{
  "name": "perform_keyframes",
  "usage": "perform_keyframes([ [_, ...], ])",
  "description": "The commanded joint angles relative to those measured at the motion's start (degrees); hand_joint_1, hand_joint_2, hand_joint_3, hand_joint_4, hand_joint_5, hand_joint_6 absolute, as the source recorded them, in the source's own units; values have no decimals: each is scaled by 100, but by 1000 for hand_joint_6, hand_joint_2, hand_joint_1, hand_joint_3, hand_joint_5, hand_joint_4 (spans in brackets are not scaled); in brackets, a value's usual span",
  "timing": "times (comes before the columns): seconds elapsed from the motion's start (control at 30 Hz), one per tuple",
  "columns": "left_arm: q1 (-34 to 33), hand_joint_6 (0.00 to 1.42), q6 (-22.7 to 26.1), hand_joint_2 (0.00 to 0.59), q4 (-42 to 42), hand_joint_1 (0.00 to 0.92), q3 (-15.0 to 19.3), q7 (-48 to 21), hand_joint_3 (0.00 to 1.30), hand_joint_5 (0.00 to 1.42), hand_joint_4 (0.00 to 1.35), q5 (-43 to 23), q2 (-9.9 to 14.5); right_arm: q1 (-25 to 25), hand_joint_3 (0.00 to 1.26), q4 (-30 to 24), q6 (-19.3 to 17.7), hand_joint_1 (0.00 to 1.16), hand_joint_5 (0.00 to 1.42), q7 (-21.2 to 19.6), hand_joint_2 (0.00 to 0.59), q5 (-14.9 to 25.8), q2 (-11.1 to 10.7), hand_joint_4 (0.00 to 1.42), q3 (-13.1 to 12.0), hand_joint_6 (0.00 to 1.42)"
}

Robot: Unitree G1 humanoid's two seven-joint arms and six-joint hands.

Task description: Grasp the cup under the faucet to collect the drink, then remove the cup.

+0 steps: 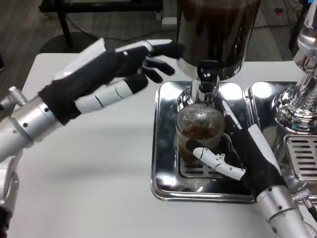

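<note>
My right hand comes in from the 5 o'clock corner and is open around the cup, a clear glass standing on the drip tray directly beneath the faucet. One white finger curls across the near side of the glass and the dark palm sits against its 3 o'clock side; I judge this hand not yet clamped on the cup. The glass shows a shallow layer of brown drink low inside it. I cannot tell whether liquid is running from the spout at this moment.

The faucet is a black lever fitting at the base of the dispenser, a large vessel with dark contents, standing at 12 o'clock of the tray. The tray is a polished metal pan with a slotted grate under the cup, resting on the white tabletop.

My left hand hangs above the tabletop at about 10 o'clock from the cup, well apart from it. Its fingers are extended and spread, pointing toward the dispenser, and hold nothing.

At 3 o'clock of the tray stands a second tray with its own grate, carrying the chrome base of another unit.
</note>
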Motion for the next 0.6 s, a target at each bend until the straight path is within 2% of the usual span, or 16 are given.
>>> perform_keyframes([
  [0.03,111,430,107,105,-121,14,181,172,240,308,197,-17,89,-52,0,-24,52,524,0,-22,170,-28,31,0,13,64],
  [0.3,402,465,166,129,35,25,345,264,273,322,225,58,209,-121,0,29,67,526,0,-72,170,-78,43,0,6,78],
  [0.4,517,470,222,152,150,33,398,295,324,331,253,48,251,-129,0,-7,145,528,0,-113,169,-148,43,0,13,79],
  [0.6,647,476,259,166,176,41,455,319,351,333,282,60,265,-151,0,4,188,610,0,-146,163,-214,44,0,37,105],
])
